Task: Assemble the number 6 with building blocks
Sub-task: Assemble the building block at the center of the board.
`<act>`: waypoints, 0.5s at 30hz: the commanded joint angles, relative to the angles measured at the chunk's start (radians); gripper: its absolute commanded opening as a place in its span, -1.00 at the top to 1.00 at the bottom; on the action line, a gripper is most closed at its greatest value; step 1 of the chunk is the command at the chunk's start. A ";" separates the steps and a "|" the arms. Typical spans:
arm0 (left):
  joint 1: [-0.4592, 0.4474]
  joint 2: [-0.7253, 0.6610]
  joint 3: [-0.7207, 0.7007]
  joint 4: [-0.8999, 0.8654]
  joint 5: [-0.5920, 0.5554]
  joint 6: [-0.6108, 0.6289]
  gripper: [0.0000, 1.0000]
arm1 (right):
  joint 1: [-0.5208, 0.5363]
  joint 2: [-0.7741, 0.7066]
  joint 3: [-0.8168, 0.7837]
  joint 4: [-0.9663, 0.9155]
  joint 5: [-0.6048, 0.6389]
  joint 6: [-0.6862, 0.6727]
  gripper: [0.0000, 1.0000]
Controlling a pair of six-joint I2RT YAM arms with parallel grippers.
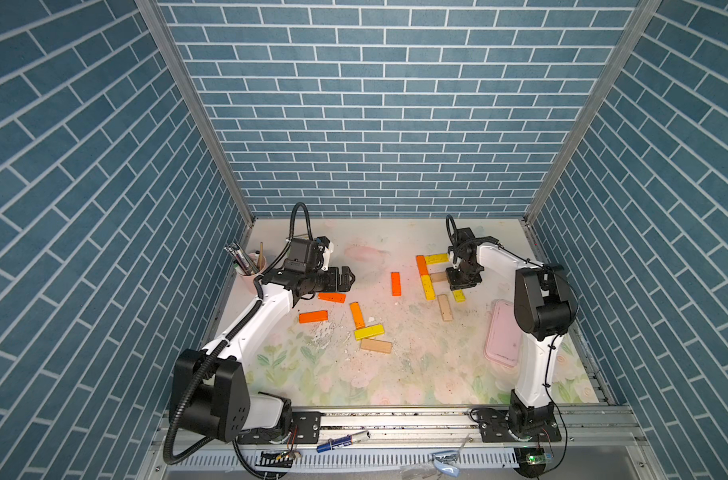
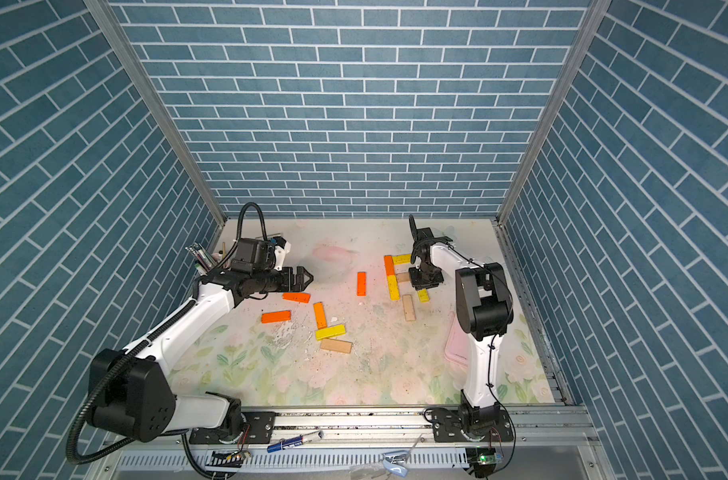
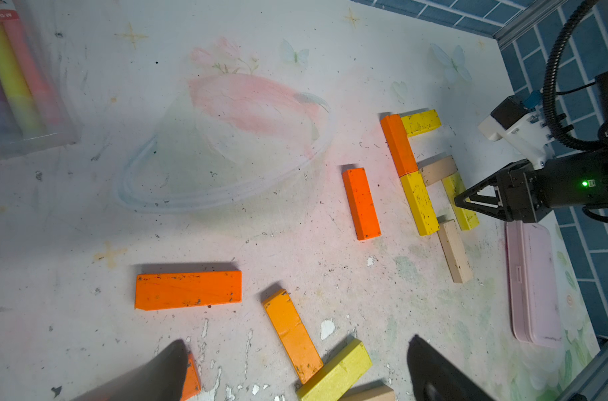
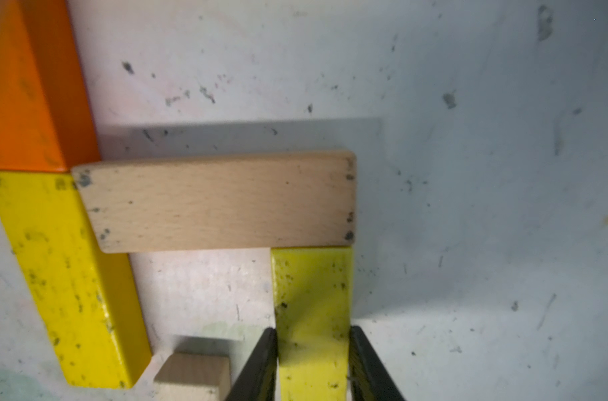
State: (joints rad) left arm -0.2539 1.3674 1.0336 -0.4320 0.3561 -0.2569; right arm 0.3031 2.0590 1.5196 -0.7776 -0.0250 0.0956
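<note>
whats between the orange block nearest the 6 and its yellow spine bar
Just bare table between the orange block and the yellow bar; the left wrist view shows it.

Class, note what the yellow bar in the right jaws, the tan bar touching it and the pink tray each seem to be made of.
The tan bar looks like bare, matte wood: fine grain lines show. The yellow bar is probably wood too, under opaque yellow paint that hides any grain, with dark specks. The pink tray is likely plastic: smooth, even colour, rounded moulded corners.
</note>
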 commanded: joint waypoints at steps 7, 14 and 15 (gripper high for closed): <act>-0.001 0.004 0.029 -0.011 -0.020 0.011 -0.99 | 0.008 -0.013 0.076 -0.061 -0.031 -0.039 -0.04; -0.001 -0.018 0.022 -0.012 -0.023 0.008 -0.99 | 0.010 -0.137 0.070 -0.076 -0.021 -0.002 -0.16; -0.001 -0.019 0.023 -0.013 -0.019 0.005 -0.99 | 0.010 -0.160 0.053 -0.071 -0.021 0.011 -0.16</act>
State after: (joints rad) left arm -0.2539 1.3670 1.0340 -0.4328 0.3443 -0.2535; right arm 0.3065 1.9919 1.5875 -0.8143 -0.0410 0.0895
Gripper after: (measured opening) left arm 0.994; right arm 0.580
